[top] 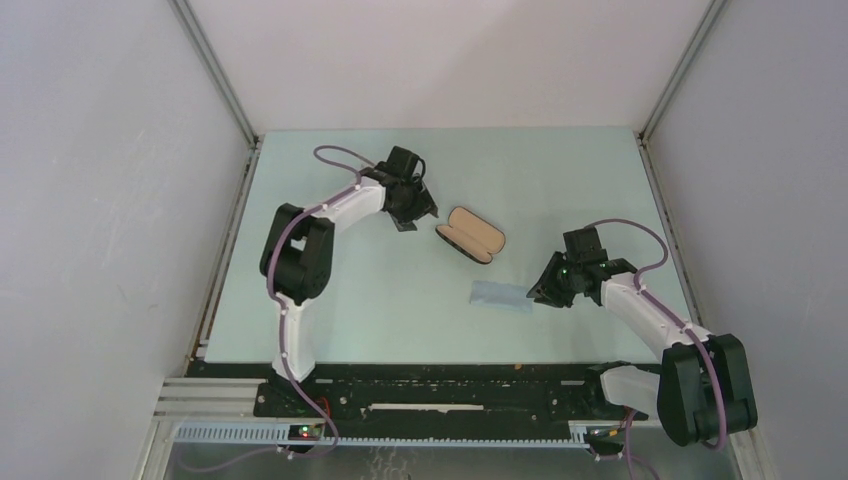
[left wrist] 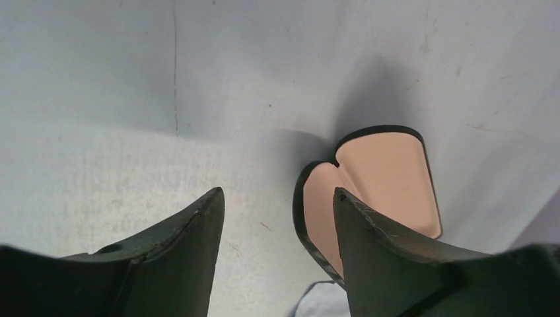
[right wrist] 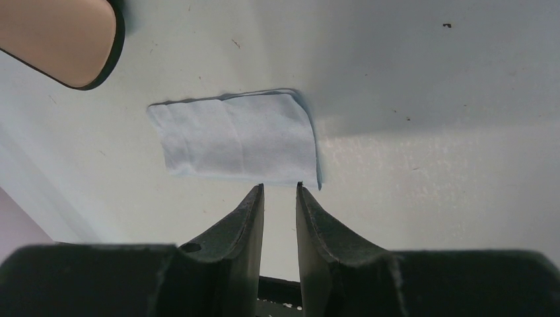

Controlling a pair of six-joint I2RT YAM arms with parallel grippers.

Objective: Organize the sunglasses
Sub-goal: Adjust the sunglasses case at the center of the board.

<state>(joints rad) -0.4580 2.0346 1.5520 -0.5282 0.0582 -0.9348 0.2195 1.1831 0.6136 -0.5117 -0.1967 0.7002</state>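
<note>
The open spectacle case (top: 470, 235) is lying on the bench (top: 350, 300), its tan lining facing up. In the left wrist view the lower end of the case (left wrist: 389, 172) is disappearing behind one dark finger (left wrist: 383, 257), so that part of the lining is hidden.

The left gripper (left wrist: 277, 195) is hovering just beside the case. Its fingers are standing wide apart and gripping nothing, with bare bench and part of the case showing between them.

The right gripper (right wrist: 279, 187) is sitting on the other side of the case. Its fingers are leaving only a narrow gap and holding nothing. Their tips are pointing at the edge of the pale blue cloth (right wrist: 238, 135) that faces away from the case. Whether they are touching that edge cannot be told.

The position of the sunglasses cannot be told from any view.
</note>
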